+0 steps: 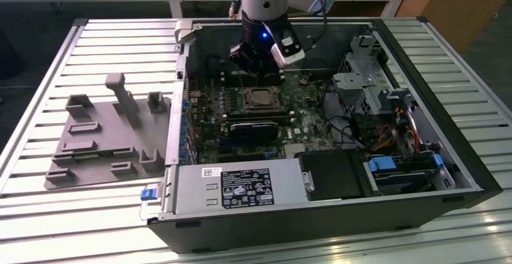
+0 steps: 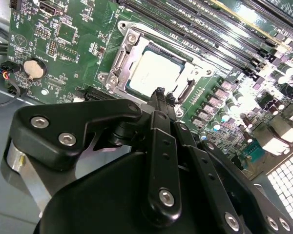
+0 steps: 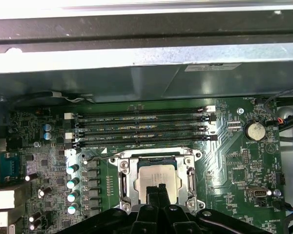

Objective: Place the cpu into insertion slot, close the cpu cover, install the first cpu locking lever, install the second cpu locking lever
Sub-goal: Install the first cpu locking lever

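1. The cpu (image 2: 154,73) lies flat inside the insertion slot (image 2: 173,52), with its pale top showing in both wrist views.
2. The cpu cover (image 3: 126,179) lies down over the insertion slot, framing the chip.
3. The gripper (image 2: 159,91) hangs over one edge of the insertion slot. Its fingers are pressed together with nothing between them, and whether they touch the slot cannot be told.
4. Long black memory slots (image 3: 141,126) run just beside the insertion slot.

Bright glare on table slats (image 1: 48,216) (dimmer elsewhere)
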`<state>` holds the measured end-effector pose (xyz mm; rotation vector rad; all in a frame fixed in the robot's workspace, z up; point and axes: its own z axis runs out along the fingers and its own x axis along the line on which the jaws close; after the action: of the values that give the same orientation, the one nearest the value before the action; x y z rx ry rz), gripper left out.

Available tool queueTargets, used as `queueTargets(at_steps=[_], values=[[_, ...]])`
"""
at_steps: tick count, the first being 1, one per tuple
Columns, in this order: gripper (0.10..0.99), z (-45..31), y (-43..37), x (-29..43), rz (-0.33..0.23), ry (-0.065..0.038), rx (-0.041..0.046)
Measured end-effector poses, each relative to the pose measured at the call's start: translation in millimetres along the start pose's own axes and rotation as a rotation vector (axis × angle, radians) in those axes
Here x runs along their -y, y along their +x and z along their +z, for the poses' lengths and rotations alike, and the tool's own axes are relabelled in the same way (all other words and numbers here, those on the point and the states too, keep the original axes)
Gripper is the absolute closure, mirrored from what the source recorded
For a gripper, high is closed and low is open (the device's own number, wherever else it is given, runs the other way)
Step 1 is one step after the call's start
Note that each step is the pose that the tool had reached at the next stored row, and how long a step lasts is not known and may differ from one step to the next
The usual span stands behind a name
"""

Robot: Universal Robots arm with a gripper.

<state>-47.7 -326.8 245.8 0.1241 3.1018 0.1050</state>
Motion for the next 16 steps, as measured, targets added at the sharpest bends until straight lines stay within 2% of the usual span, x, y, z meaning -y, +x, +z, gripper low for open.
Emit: queueTargets(at_steps=[7,13,16], values=[[0.98,-0.3,4.6,0.4,0.0,0.0,0.0],[0.98,-0.6,14.6,1.2,0.001,-0.001,0.0],[0.98,-0.9,22.5,1.8,0.002,-0.001,0.0002]])
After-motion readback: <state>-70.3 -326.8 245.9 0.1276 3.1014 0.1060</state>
